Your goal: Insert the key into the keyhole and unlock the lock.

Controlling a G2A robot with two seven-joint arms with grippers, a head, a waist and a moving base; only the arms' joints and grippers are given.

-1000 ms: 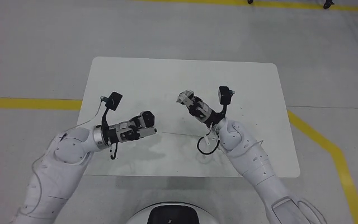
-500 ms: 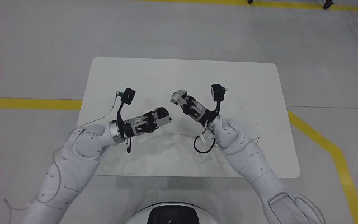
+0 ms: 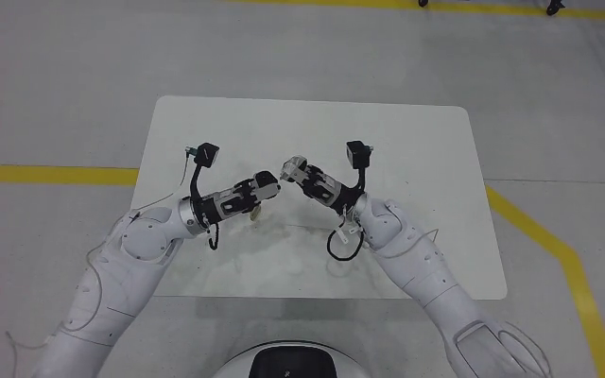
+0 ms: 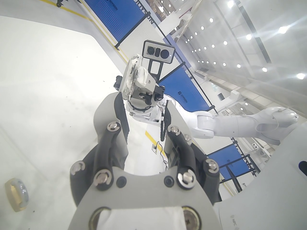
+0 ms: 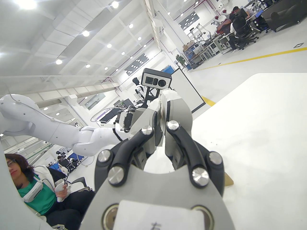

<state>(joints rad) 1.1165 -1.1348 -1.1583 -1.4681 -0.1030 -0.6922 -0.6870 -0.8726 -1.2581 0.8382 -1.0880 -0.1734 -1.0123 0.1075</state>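
**A:** White table (image 3: 406, 132), pale floor (image 3: 284, 47) all round. Where's the lock?

**B:** The lock (image 3: 255, 214), a small tan piece, lies on the table near the middle. It's just on the robot's side of the left gripper (image 3: 271, 180) and apart from both grippers.

**A:** And the key?

**B:** Too small to tell. The right gripper (image 3: 292, 168) has its taped fingertips pinched together, and I can't tell whether anything thin sits between them.

**A:** The left one?

**B:** Fingers spread, holding nothing. In its wrist view the lock (image 4: 16, 196) rests on the table beside the left gripper (image 4: 142, 101). The right gripper (image 4: 134, 75) shows through the gap between the fingers.

**A:** How near are the two grippers?

**B:** Tip to tip, close together above the table's middle. In the right wrist view, the right gripper (image 5: 164, 107) points straight at the left arm.
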